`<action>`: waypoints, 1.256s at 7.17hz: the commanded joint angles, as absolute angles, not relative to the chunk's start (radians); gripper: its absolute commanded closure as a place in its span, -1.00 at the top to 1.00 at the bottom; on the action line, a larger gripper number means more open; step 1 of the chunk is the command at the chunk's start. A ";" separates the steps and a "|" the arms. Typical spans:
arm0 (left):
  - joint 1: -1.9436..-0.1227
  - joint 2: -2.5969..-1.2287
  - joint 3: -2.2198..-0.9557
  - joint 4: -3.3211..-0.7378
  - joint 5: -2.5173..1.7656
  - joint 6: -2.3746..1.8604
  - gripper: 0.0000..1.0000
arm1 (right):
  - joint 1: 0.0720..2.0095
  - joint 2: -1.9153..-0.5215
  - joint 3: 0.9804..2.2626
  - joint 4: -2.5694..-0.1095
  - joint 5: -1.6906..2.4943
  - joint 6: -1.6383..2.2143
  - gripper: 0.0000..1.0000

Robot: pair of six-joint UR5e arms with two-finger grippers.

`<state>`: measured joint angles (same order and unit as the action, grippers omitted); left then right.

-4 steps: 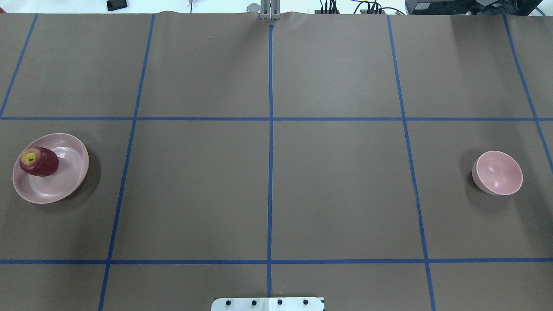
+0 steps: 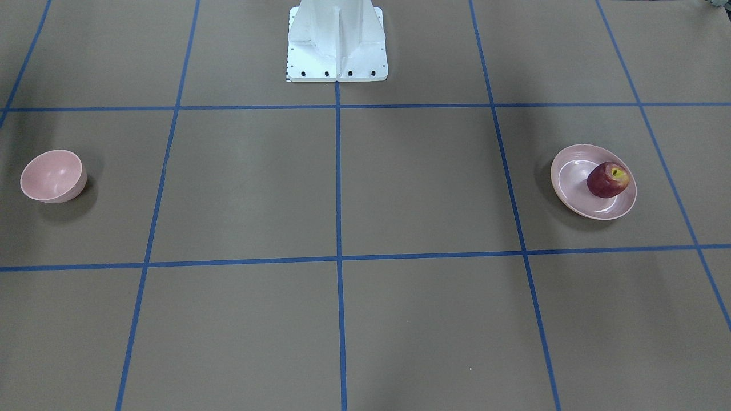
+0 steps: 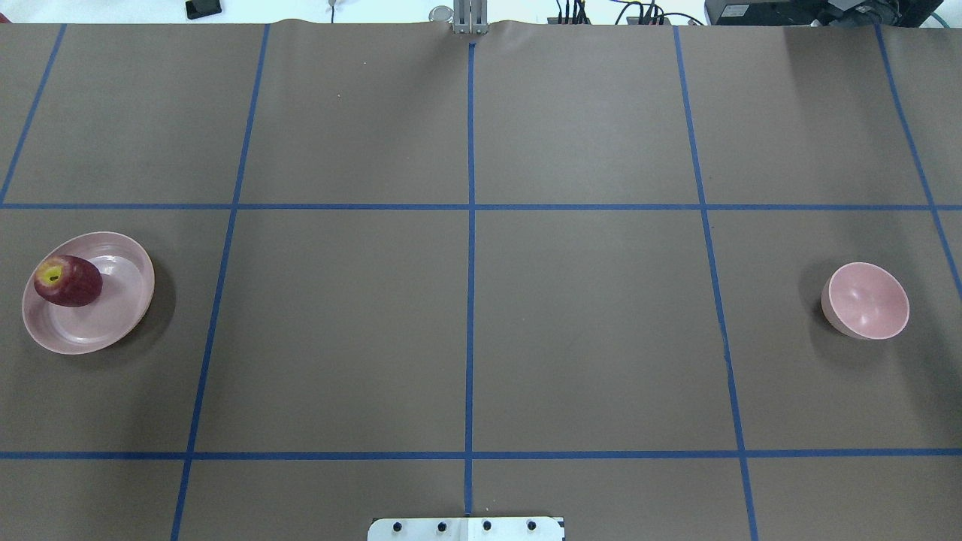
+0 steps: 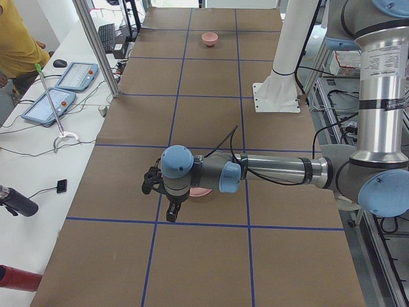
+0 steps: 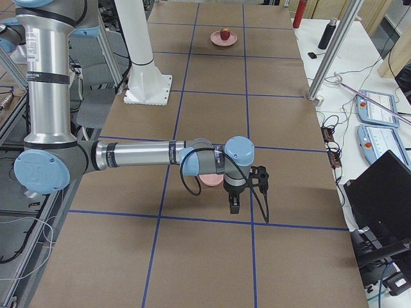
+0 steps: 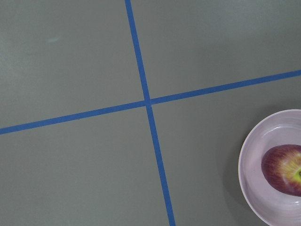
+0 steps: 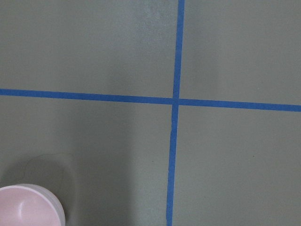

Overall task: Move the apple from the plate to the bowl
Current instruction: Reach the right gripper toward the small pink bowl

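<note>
The dark red apple (image 3: pixel 68 280) (image 2: pixel 607 180) lies on its side in the wide pink plate (image 3: pixel 113 319) (image 2: pixel 571 182) at the table's left end. It also shows at the edge of the left wrist view (image 6: pixel 284 169). The small deep pink bowl (image 3: pixel 864 300) (image 2: pixel 52 176) stands at the right end and is empty. My left gripper (image 4: pixel 170 212) hangs above the table beside the plate. My right gripper (image 5: pixel 232 202) hangs above the table beside the bowl (image 5: pixel 209 180). Both grippers show only in the side views, so I cannot tell whether they are open or shut.
The white robot pedestal (image 2: pixel 337 43) stands at the table's middle near edge. Blue tape lines (image 3: pixel 470 300) divide the brown table into squares. A side bench holds tablets (image 4: pixel 57 102) and cables, with a person in yellow (image 4: pixel 19 38) beside it.
</note>
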<state>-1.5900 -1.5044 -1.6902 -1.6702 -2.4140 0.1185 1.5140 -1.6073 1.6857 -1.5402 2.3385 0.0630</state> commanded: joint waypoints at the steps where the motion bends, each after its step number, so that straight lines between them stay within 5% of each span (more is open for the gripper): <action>1: -1.589 -1.511 -1.690 -1.672 -2.414 0.120 0.96 | 1.514 -1.606 1.690 -1.540 2.339 0.064 1.00; 5: -1.588 -1.536 -1.680 -1.677 -2.428 0.118 0.96 | 1.421 -1.611 1.758 -1.523 2.421 0.176 1.00; 9: -1.586 -1.536 -1.678 -1.681 -2.428 0.123 0.96 | 1.160 -1.782 1.720 -0.907 2.308 0.697 1.00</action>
